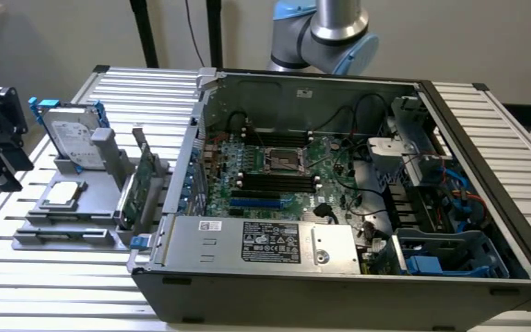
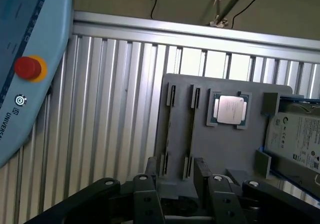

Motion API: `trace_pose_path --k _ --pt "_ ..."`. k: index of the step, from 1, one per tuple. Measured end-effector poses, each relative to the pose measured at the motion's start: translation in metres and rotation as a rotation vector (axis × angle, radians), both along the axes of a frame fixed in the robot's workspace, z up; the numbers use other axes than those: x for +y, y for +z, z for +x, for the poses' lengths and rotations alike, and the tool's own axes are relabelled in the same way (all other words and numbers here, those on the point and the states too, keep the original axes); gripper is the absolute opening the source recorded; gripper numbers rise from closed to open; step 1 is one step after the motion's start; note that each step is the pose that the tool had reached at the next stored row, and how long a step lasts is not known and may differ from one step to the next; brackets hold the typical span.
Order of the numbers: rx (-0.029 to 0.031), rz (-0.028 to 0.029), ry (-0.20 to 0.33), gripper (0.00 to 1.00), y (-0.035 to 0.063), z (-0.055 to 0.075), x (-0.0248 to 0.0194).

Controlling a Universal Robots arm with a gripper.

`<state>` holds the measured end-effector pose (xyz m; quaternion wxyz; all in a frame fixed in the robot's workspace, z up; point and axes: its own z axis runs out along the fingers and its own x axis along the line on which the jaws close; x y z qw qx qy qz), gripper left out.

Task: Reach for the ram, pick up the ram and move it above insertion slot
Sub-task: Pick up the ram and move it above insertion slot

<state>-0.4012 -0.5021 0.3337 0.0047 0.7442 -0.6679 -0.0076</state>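
My gripper (image 2: 175,170) is open, its two dark fingers (image 2: 150,169) spread over the near end of a grey fixture (image 2: 240,149). Just beyond the fingertips, two narrow clip-ended slots (image 2: 181,129) run along the fixture. In the exterior view the gripper (image 1: 3,155) hangs dark at the left edge, beside the same fixture (image 1: 63,235). I cannot pick out the ram; it is hidden or out of view. Black memory slots (image 1: 275,181) lie on the motherboard inside the open computer case (image 1: 339,283).
A silver processor (image 2: 230,109) and a hard drive with blue rails (image 2: 295,136) sit on the fixture. A green card with a metal bracket (image 1: 139,183) stands between fixture and case. A teach pendant with a red button (image 2: 27,68) lies nearby. The arm (image 1: 334,31) rises behind the case.
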Motion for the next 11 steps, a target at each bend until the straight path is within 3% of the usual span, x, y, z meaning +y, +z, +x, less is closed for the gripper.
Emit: trace_pose_path --k 11 --pt "0.0001 0.0 0.0 0.42 -0.0199 0.0 -0.0019"
